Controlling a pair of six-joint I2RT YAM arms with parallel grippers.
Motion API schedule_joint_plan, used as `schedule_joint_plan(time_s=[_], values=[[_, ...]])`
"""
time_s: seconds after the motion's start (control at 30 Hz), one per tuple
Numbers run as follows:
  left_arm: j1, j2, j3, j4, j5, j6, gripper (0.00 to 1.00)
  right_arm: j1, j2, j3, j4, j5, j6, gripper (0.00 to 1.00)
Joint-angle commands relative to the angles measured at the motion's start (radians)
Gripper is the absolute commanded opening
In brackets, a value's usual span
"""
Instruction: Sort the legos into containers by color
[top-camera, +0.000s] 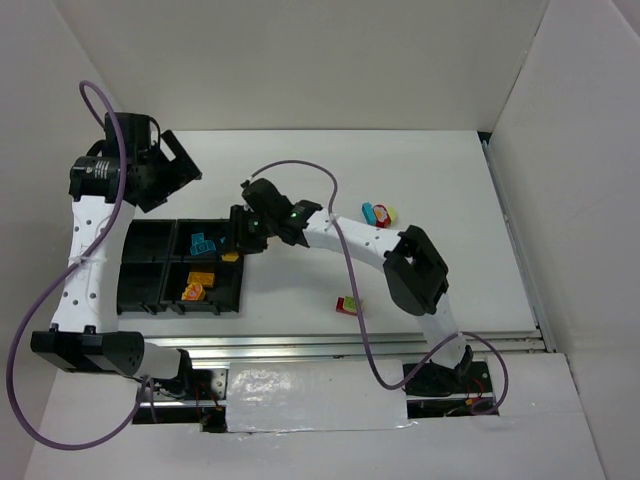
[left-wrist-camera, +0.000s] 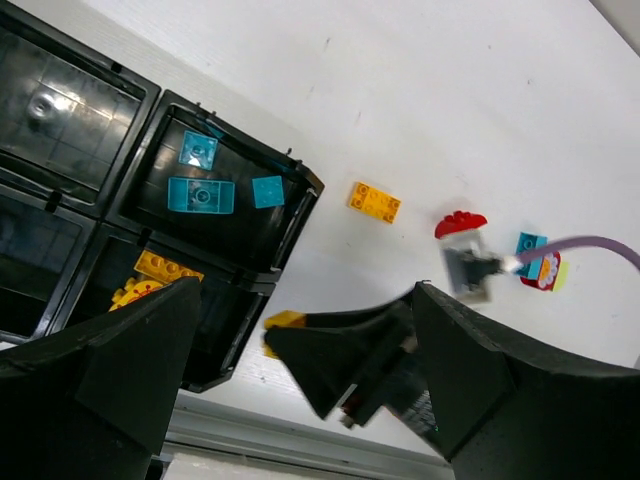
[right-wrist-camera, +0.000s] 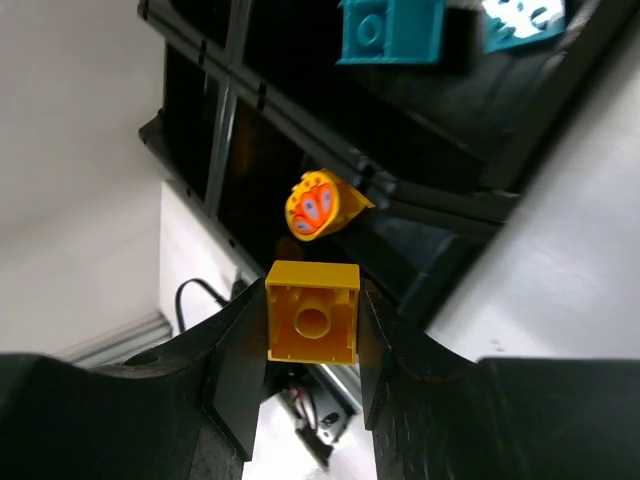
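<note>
My right gripper (right-wrist-camera: 312, 335) is shut on a yellow lego (right-wrist-camera: 312, 312), with a finger on each of its sides. In the top view this gripper (top-camera: 240, 240) hangs over the right edge of the black tray (top-camera: 140, 262), by the divider between its two right containers. The far right container holds cyan legos (top-camera: 203, 243). The near right one holds orange-yellow legos (top-camera: 195, 287), one of them a round patterned piece (right-wrist-camera: 318, 205). My left gripper (top-camera: 165, 170) is open and empty, raised behind the tray's far edge.
Loose legos lie on the white table: a yellow one (left-wrist-camera: 374, 201), a red domed one (left-wrist-camera: 460, 222), a cyan-red-yellow cluster (top-camera: 378, 212) and a red-green one (top-camera: 348, 305). The two left tray compartments (left-wrist-camera: 60, 100) look bare. White walls enclose the table.
</note>
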Motion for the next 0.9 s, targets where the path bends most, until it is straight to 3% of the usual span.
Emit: schedule_joint_plan(time_s=[0.0,0.17,0.23,0.27,0.4,0.6,0.77,0.87], values=[[0.005,-0.030,0.017,0.001,0.050,0.002,1.00,0.058,0.017,0.079,0.110,-0.041,0.074,0.06],[0.005,-0.062,-0.009,0.010,0.054,0.008,0.99,0.108,0.069,0.125,0.097,-0.043,0.091,0.17],[0.005,-0.067,-0.011,0.012,0.050,0.010,0.99,0.118,0.080,0.136,0.090,-0.047,0.088,0.40],[0.005,-0.073,-0.012,0.014,0.048,0.013,1.00,0.121,0.080,0.143,0.076,-0.044,0.085,0.56],[0.007,-0.084,-0.011,0.014,0.013,0.019,0.99,0.132,0.058,0.130,0.071,-0.026,0.070,0.86],[0.007,-0.084,-0.032,0.033,0.002,0.042,1.00,0.123,-0.015,0.056,0.044,0.031,0.047,0.93],[-0.002,0.009,-0.077,0.102,0.201,0.128,1.00,0.040,-0.262,-0.226,0.039,0.167,0.035,0.95],[-0.068,0.108,-0.040,0.119,0.243,0.192,0.99,-0.010,-0.438,-0.408,0.015,0.226,0.031,0.96]])
